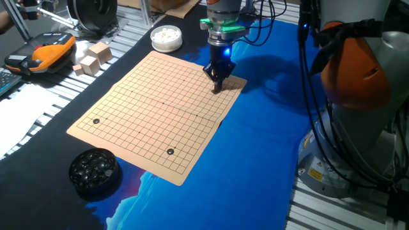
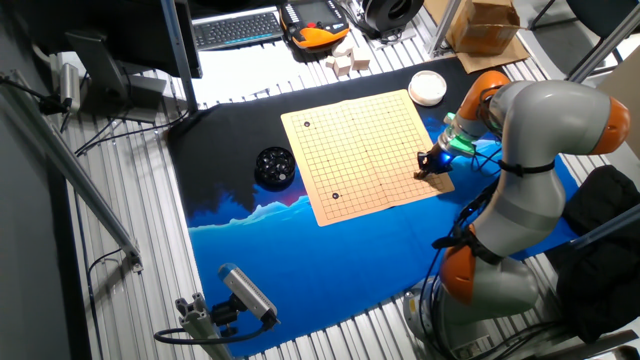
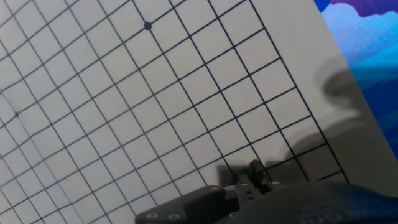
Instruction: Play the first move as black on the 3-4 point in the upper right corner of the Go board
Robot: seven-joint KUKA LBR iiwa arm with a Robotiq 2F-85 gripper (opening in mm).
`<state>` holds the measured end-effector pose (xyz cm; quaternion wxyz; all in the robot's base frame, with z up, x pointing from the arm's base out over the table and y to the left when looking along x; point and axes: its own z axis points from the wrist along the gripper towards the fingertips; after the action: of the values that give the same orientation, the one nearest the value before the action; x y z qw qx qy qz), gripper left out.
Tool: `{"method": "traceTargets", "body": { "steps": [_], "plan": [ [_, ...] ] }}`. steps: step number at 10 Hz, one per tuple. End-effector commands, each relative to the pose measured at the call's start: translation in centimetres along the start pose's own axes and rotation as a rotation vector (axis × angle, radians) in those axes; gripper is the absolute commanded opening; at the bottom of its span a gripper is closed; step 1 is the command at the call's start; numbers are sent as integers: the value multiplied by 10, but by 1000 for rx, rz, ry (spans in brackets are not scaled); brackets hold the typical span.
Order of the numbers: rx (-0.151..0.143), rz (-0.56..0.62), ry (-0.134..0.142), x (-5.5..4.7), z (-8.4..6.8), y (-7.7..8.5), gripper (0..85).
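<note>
Tan Go board (image 1: 160,108) lies on blue cloth (image 1: 268,147). Above its corner nearest the arm's base, the gripper (image 1: 218,85) points down, fingertips touching the grid; whether it grips a black stone cannot be told. Two black stones (image 1: 170,151) sit along the far edge.

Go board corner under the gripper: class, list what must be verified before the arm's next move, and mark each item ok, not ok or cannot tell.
1. Gripper is low over the Go board near one corner: ok.
2. Black stone held between the fingers: cannot tell, tips hidden in the hand view.
3. Tips exactly over the 3-4 crossing: cannot tell.
4. Nearby crossings free of stones in the hand view: ok.
5. Bowl of black stones and bowl of white stones sit off the board: ok.
</note>
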<state>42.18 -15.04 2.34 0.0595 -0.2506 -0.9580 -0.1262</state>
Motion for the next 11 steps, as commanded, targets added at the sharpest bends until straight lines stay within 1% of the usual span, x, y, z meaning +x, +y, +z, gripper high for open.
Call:
{"method": "traceTargets", "body": {
  "steps": [1,8,11],
  "plan": [
    [0,1,0,0,0,0,170],
    [9,6,-4,0,0,0,170],
    [25,6,-11,0,0,0,170]
  ]
}}
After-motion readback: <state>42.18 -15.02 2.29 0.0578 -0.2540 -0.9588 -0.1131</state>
